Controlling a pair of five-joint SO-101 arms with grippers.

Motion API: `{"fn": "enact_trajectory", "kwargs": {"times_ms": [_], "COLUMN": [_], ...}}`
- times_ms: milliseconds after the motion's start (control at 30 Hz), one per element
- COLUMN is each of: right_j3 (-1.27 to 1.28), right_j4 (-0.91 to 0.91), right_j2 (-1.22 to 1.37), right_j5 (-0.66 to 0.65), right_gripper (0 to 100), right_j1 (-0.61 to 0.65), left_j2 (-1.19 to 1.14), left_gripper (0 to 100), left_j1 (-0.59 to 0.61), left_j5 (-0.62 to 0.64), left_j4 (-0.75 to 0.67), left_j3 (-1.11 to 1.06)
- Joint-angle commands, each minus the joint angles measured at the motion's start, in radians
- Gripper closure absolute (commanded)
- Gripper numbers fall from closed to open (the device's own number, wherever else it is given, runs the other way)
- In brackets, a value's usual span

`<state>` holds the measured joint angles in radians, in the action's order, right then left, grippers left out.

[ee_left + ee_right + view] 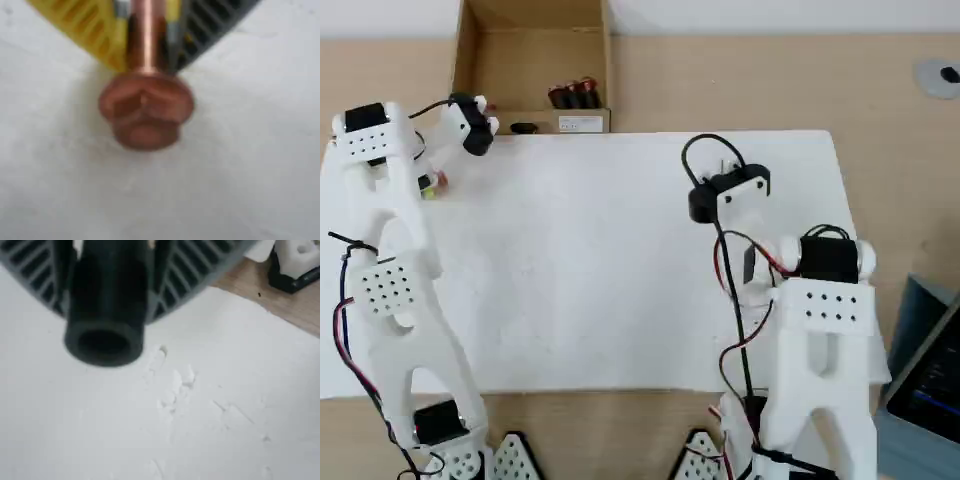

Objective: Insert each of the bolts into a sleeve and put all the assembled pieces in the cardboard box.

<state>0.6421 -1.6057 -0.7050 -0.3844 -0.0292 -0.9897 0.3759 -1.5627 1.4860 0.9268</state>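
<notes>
A copper bolt (146,112) with a hex flange head is held by its shank in my left gripper (147,62), which is shut on it between a yellow and a dark finger, just above the white mat. In the high view this gripper (430,183) is at the mat's far left edge, in front of the cardboard box (468,60). My right gripper (107,295) is shut on a black sleeve (104,342) whose open end shows. That gripper (720,205) hangs over the mat right of centre. Several dark and copper assembled pieces (575,95) lie in the box's near right corner.
The white mat (590,270) covers most of the wooden table. A small black oval shows on the box's front wall. A grey disc (938,76) is at the far right. A dark device (925,380) lies at the right edge.
</notes>
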Motion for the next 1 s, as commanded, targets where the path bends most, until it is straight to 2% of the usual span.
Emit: {"fn": "enact_trajectory", "kwargs": {"times_ms": [0, 167, 333, 400, 533, 700, 800, 967], "right_j3": [-0.005, -0.005, -0.005, -0.007, -0.01, -0.104, -0.183, -0.255], "right_j4": [0.012, 0.012, 0.011, 0.011, 0.002, -0.054, -0.089, -0.143], "right_j2": [-0.027, -0.027, -0.03, -0.031, -0.033, -0.035, -0.035, -0.036], "right_j5": [0.005, 0.003, 0.003, 0.006, 0.002, 0.002, 0.002, 0.002], "right_gripper": [98.8, 98.8, 98.8, 98.8, 98.8, 98.8, 98.8, 98.8], "right_j1": [0.015, 0.015, 0.015, 0.015, 0.015, 0.016, 0.016, 0.016], "left_j2": [-0.044, -0.035, -0.038, -0.036, -0.033, -0.033, 0.005, 0.162], "left_gripper": [100, 100, 100, 100, 100, 100, 100, 100], "left_j1": [-0.04, -0.04, -0.043, -0.054, -0.068, -0.074, -0.074, -0.086], "left_j5": [-0.028, -0.029, -0.011, 0.041, 0.141, 0.345, 0.397, 0.454], "left_j4": [-0.008, 0.06, 0.221, 0.265, 0.267, 0.269, 0.269, 0.27], "left_j3": [0.009, 0.02, 0.203, 0.27, 0.394, 0.577, 0.654, 0.655]}}
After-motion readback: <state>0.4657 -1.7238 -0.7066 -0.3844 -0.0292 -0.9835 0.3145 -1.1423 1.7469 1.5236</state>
